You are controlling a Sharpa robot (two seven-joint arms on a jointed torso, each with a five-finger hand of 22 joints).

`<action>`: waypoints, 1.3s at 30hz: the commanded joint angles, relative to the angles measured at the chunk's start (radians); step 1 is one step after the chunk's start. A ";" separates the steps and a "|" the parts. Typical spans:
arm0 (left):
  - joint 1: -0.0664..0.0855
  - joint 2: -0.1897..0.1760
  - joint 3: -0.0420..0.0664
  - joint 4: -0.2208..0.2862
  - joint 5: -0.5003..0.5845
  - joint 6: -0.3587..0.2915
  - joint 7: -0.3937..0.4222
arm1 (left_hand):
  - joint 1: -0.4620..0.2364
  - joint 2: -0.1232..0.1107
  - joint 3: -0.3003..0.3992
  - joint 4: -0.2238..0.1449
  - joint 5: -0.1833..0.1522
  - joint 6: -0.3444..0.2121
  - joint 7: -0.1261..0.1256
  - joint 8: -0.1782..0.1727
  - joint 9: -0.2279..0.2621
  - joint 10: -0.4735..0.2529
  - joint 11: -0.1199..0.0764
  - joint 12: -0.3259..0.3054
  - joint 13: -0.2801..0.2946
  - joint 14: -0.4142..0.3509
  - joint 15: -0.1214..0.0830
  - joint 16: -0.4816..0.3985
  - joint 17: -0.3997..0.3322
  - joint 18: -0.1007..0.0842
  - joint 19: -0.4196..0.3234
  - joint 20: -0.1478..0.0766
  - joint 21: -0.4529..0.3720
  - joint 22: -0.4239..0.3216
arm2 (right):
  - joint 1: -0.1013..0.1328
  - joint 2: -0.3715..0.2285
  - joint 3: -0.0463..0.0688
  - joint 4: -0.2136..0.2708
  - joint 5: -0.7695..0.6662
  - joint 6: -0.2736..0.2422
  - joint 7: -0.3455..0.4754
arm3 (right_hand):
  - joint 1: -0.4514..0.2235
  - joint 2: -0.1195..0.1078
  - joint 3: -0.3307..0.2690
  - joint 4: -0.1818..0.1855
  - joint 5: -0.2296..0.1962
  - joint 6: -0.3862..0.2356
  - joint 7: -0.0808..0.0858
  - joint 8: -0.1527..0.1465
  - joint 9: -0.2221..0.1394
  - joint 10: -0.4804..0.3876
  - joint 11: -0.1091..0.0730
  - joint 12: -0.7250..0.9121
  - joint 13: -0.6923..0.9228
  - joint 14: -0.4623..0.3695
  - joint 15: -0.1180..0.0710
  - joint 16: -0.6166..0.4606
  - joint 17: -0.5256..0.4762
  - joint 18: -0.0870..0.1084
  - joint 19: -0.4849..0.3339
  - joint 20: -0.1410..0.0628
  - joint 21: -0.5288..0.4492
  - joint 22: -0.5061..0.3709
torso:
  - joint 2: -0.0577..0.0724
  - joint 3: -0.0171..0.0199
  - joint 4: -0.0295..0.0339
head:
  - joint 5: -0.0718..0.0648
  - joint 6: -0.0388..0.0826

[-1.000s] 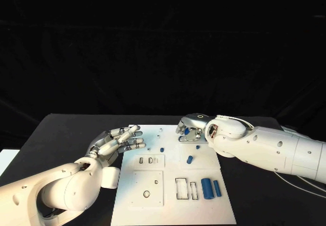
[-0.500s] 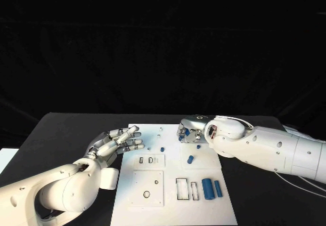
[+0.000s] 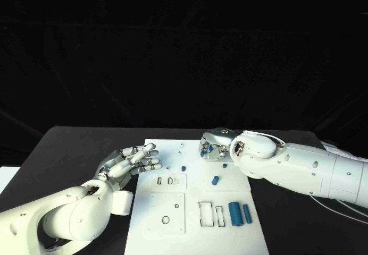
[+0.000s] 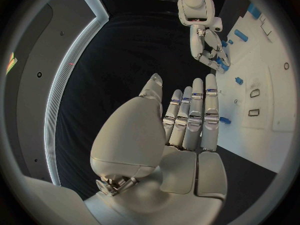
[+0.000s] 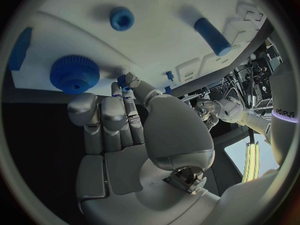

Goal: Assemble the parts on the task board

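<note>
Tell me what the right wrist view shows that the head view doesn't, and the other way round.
Right wrist view alone: a blue toothed gear and a blue ring-shaped part on the task board; the right hand pinches a small blue piece at its fingertips. Head view alone: the two blue cylinders on the near end of the board. Both: the board, the rectangular slots, the right hand and the open left hand.

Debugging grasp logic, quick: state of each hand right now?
Left hand: open, fingers extended, holding nothing, beside the task board.
Right hand: pinching a small blue part between thumb and finger.
</note>
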 commanded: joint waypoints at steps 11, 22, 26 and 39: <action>0.002 0.003 0.001 0.002 0.002 0.022 -0.002 | -0.003 0.006 -0.003 -0.006 -0.002 0.003 0.003 -0.004 0.000 0.003 0.003 0.002 0.001 0.009 0.001 0.004 0.002 0.019 0.009 -0.002 0.006 0.001 | 0.004 0.033 0.012 -0.001 0.003 -0.129 -0.036 | 0.006 -0.003 0.035 0.018 0.002 -0.001 0.002 -0.006 0.010 0.025 -0.023 -0.016 0.000 0.018 -0.004 0.007 -0.005 -0.008 -0.004 0.002 0.017 0.011 | 0.007 -0.0035 0.0051 | 0.001 0.012; 0.002 0.005 0.001 0.006 0.002 0.023 -0.004 | -0.002 0.006 -0.004 -0.007 -0.002 0.002 0.003 -0.005 0.000 0.001 0.004 0.001 0.000 0.008 0.001 0.003 0.003 0.018 0.010 -0.003 0.006 0.002 | 0.009 0.115 0.013 -0.075 -0.003 -0.142 -0.057 | 0.003 -0.014 0.050 0.026 0.002 -0.008 0.006 -0.013 0.009 0.013 -0.019 -0.018 -0.001 0.014 -0.001 0.007 -0.008 -0.008 -0.010 0.006 0.022 0.013 | 0.011 -0.0041 0.0083 | 0.004 0.019; 0.002 0.005 0.001 0.009 0.002 0.023 -0.004 | -0.002 0.006 -0.004 -0.007 -0.002 0.002 0.003 -0.005 0.000 0.001 0.004 0.001 0.000 0.008 0.001 0.003 0.003 0.018 0.010 -0.003 0.006 0.002 | 0.010 0.143 0.013 -0.103 -0.011 -0.143 -0.067 | 0.002 -0.016 0.053 0.028 0.002 -0.009 0.007 -0.015 0.009 0.011 -0.018 -0.018 -0.002 0.014 0.000 0.008 -0.008 -0.007 -0.012 0.006 0.022 0.013 | 0.012 -0.0040 0.0078 | 0.006 0.019; 0.002 0.003 0.001 0.015 0.002 0.026 -0.007 | -0.002 0.006 -0.004 -0.008 -0.002 0.002 0.003 -0.006 0.000 0.001 0.004 0.000 0.000 0.008 0.002 0.003 0.004 0.018 0.010 -0.003 0.006 0.002 | 0.009 0.200 0.012 -0.149 -0.022 -0.127 -0.068 | -0.001 -0.020 0.058 0.033 0.002 -0.010 0.008 -0.017 0.009 0.007 -0.016 -0.018 -0.002 0.012 0.002 0.005 -0.013 -0.006 -0.016 0.008 0.021 0.009 | 0.015 -0.0039 0.0078 | 0.008 0.016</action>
